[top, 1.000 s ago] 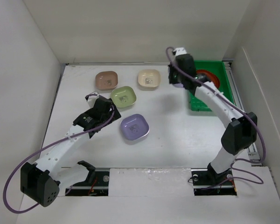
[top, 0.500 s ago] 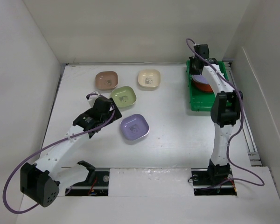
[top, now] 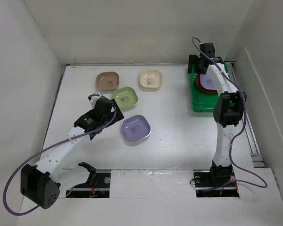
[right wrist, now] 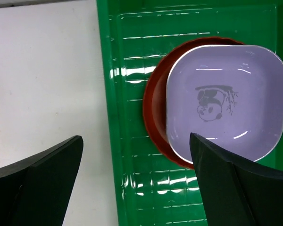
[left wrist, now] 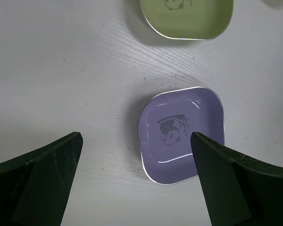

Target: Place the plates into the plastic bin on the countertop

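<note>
**A:** From above?
**B:** Four plates (top: 136, 127) are seen on the countertop (top: 179, 141), the plastic bin (top: 198, 106) far right.
**A:** Left wrist?
**B:** The left gripper (left wrist: 134, 141) is spread wide near a lavender plate (left wrist: 181, 134), judged light, stiff, slick; its rim should be pinched.
**A:** Right wrist?
**B:** The right gripper (right wrist: 136, 141) is held apart, empty, above a second lavender plate (right wrist: 226, 101) stacked on a red-brown plate (right wrist: 153, 113) in the bin.
</note>
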Available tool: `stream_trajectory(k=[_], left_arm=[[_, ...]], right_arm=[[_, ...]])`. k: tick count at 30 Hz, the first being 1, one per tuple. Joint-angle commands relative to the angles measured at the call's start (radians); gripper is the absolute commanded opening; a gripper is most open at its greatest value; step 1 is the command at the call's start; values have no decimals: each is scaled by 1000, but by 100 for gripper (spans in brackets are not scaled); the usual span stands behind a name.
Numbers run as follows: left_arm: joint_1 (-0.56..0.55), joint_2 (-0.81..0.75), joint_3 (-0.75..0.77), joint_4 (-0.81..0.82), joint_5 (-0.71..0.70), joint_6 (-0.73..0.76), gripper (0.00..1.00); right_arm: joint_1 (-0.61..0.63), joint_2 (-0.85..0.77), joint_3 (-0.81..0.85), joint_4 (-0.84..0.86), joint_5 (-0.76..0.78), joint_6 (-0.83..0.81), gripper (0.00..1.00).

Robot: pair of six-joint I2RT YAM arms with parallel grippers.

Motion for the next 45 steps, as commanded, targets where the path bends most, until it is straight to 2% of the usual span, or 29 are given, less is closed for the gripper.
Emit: stream_trajectory(k=[1,5,6,7,9,10,12,14,17,18,20,24,27,30,31,32,34,35,37,40,44,45], left_arm=[[3,-22,-7,14,1,2,100],[3,-22,-39,27,-20,-19,100],[3,-5,-50,40,-5,-20,100],[3,19,-62,52,-5,-35,100],[3,44,-62,66,8,-46,100],[3,53,-73,66,8,-46,100],[3,64,-73,86,18,-56,100],[3,64,-84,96,18,-56,100],[3,64,-93,96,27,-66,100],[3,64,-102,96,27,-66,100],[3,64,-102,96,18,-78,100],[3,27,-122,87,8,-90,100],[3,15,-122,78,-3,-90,100],[3,15,-113,67,-14,-90,100],[3,15,-113,67,-14,-90,100],[3,15,-104,58,-14,-90,100],[3,15,-104,58,-14,-90,100],[3,15,-104,48,-23,-90,100],[3,4,-104,47,-35,-90,100],[3,4,-93,37,-45,-90,100],[3,13,-75,37,-45,-90,100],[3,13,-66,46,-45,-90,100]], right_arm=[[35,-111,-3,45,16,-1,100],[96,-260,-87,36,7,24,100],[150,-303,-132,55,-2,33,100],[182,-347,-248,104,-11,33,100],[257,-464,-362,151,-20,33,100],[340,-493,-464,186,-20,33,100],[417,-548,-555,212,-20,88,100],[524,-558,-671,255,-20,122,100],[656,-541,-767,286,-20,162,95],[682,-521,-786,299,-20,175,89],[740,-501,-821,328,-7,198,87],[750,-460,-917,393,-11,229,83],[750,-412,-927,414,-20,229,80],[750,-366,-936,434,-42,229,64],[750,-366,-936,435,-42,229,45],[750,-355,-936,435,-42,229,33],[750,-366,-936,435,-42,229,17],[750,-384,-947,435,-42,229,4],[750,-404,-947,413,-33,218,0],[741,-487,-976,353,30,208,0],[641,-622,-996,290,73,208,0],[577,-642,-987,268,73,208,0]])
